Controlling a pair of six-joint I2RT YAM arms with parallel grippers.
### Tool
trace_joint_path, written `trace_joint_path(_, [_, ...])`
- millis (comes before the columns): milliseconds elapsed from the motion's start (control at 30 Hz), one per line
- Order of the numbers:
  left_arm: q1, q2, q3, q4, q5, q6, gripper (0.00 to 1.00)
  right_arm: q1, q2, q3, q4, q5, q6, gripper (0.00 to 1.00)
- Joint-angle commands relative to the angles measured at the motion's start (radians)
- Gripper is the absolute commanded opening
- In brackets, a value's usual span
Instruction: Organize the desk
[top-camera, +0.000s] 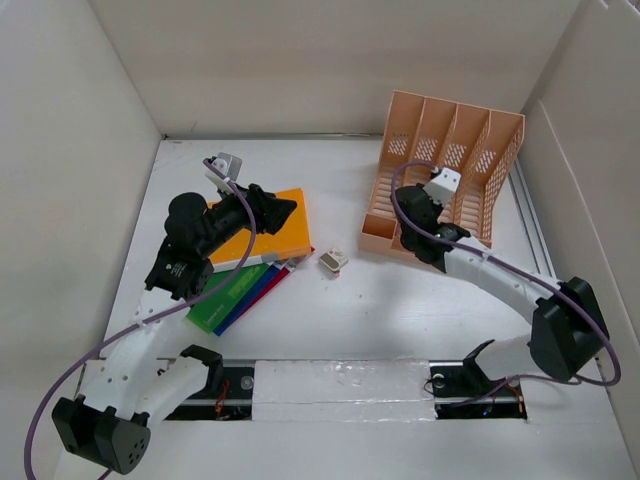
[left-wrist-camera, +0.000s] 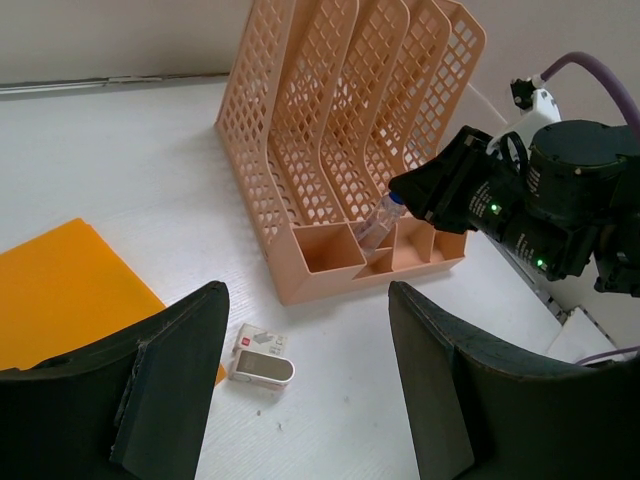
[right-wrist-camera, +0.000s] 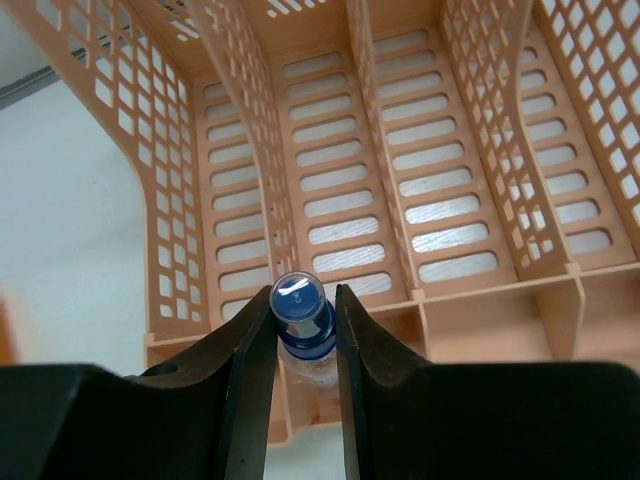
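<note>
The white desk (top-camera: 400, 310) holds a peach file rack (top-camera: 450, 150) at the back right. My right gripper (top-camera: 408, 205) is over the rack's second front compartment from the left, shut on the blue cap of a small clear bottle (right-wrist-camera: 300, 305). The bottle hangs tilted with its lower end in that compartment, also seen from the left wrist view (left-wrist-camera: 378, 222). My left gripper (top-camera: 285, 212) is open and empty above the right end of an orange folder (top-camera: 280, 240). A small white box-like item (top-camera: 333, 261) lies on the desk between folder and rack, below and to the right of the left gripper.
Green, blue and red books (top-camera: 230, 295) lie fanned under the orange folder at the left. White wall panels (top-camera: 80, 150) close in the desk on three sides. The rack's other slots (right-wrist-camera: 440, 180) show nothing inside.
</note>
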Motion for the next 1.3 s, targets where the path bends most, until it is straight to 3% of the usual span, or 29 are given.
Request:
trace_joint_path(0, [0.003, -0.012, -0.007, 0.054, 0.023, -0.004, 0.6, -0.01, -0.054, -0.047, -0.067, -0.005, 0.027, 0.0])
trace_joint_path(200, [0.003, -0.003, -0.007, 0.055, 0.025, -0.004, 0.6, -0.01, -0.082, -0.051, -0.128, 0.081, 0.091, 0.0])
trace_joint_path(467, [0.003, 0.018, -0.004, 0.054, 0.031, -0.01, 0.6, -0.022, -0.344, -0.145, -0.202, 0.087, 0.159, 0.0])
trace_joint_path(600, [0.003, 0.014, -0.007, 0.067, 0.049, -0.014, 0.6, -0.068, -0.396, -0.179, -0.237, 0.083, 0.18, 0.0])
trace_joint_path(1267, [0.003, 0.003, -0.012, 0.058, 0.034, -0.008, 0.6, -0.132, -0.147, -0.102, -0.16, 0.098, 0.174, 0.0])
